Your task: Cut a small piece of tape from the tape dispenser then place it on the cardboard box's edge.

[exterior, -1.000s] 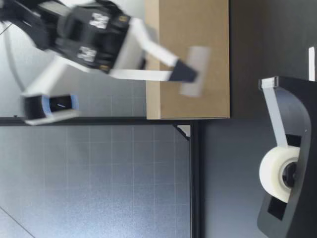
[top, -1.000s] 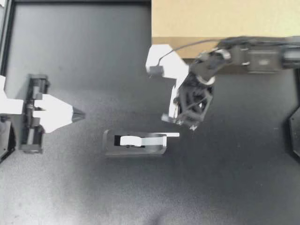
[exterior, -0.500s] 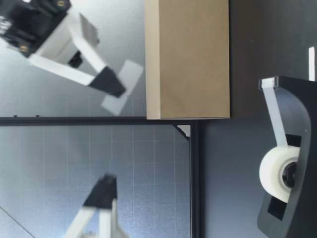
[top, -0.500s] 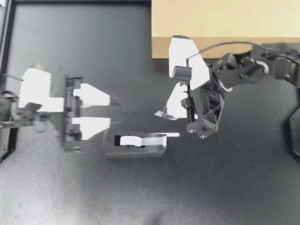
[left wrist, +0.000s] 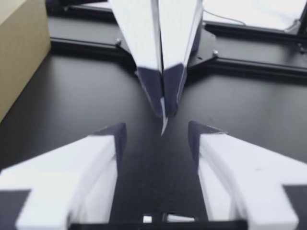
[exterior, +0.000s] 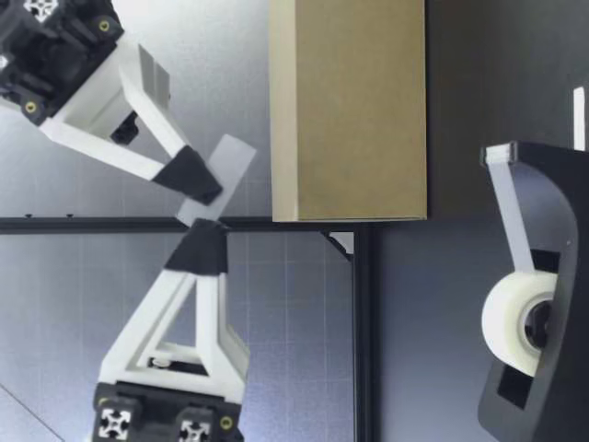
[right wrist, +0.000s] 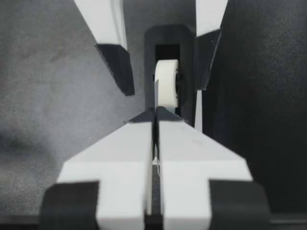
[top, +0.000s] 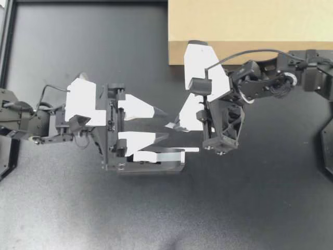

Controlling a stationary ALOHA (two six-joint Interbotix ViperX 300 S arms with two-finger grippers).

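In low view, tape pc (exterior: 232, 158) face-on in R jaws, L wrist: edge-on

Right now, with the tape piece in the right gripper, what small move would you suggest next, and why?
Probably close my left gripper on the tape piece: its open fingers flank the free end sticking out of my right gripper, which is shut on it.

no readable text, labels or numbers

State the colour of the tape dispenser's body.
Black; the tape dispenser shows best in the low view.
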